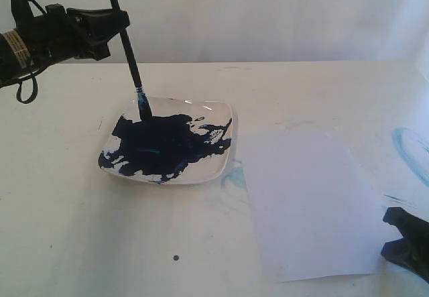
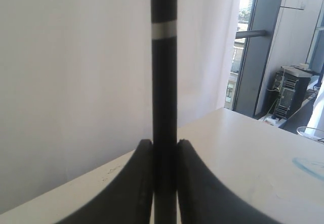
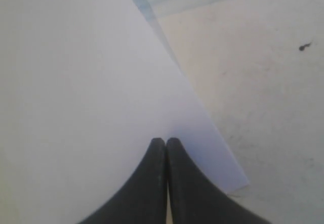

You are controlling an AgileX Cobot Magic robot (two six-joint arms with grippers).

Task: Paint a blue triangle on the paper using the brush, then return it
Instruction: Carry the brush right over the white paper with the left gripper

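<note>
The brush (image 1: 127,39) stands nearly upright with my left gripper (image 1: 119,21) shut on its black handle at the upper left. Its blue-stained tip dips into the navy paint at the back of the white dish (image 1: 213,169). In the left wrist view both fingers press the handle (image 2: 164,82) at the left gripper (image 2: 165,145), the silver band above them. The paper (image 1: 301,203) lies right of the dish, and no blue triangle shows on it. My right gripper (image 1: 402,236) is shut with nothing held, low at the paper's near right corner; its tips (image 3: 166,142) rest over the sheet (image 3: 91,82).
A big navy paint blotch (image 1: 167,143) covers most of the dish. Pale blue smears mark the table at the far right (image 1: 409,149) and beside the dish (image 1: 231,176). A dark speck (image 1: 175,258) sits near the front. Wall and curtain stand behind the table.
</note>
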